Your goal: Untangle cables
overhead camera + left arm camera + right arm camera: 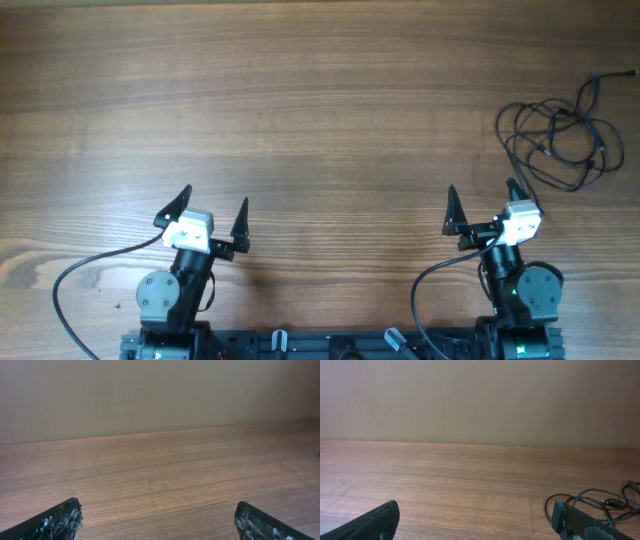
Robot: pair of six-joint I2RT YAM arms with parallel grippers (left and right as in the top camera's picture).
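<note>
The cables (560, 130) lie as a loose tangle of thin black loops at the far right of the wooden table, one end trailing off toward the right edge. My right gripper (482, 190) stands open, nearer than the tangle and to its left, touching nothing. In the right wrist view the cables (609, 503) show just past the right finger (565, 515), and the right gripper (475, 507) holds nothing. My left gripper (215, 197) is open over bare wood at the near left, far from the cables. The left wrist view shows the left gripper (157, 505) wide open with only table between its fingers.
Wooden table (320, 90) spans the whole view. Thick black arm wires curve beside each base, one at the left (62, 285) and one at the right (420, 285). The arm bases and a black rail run along the near edge. A plain wall (160, 395) stands behind the table.
</note>
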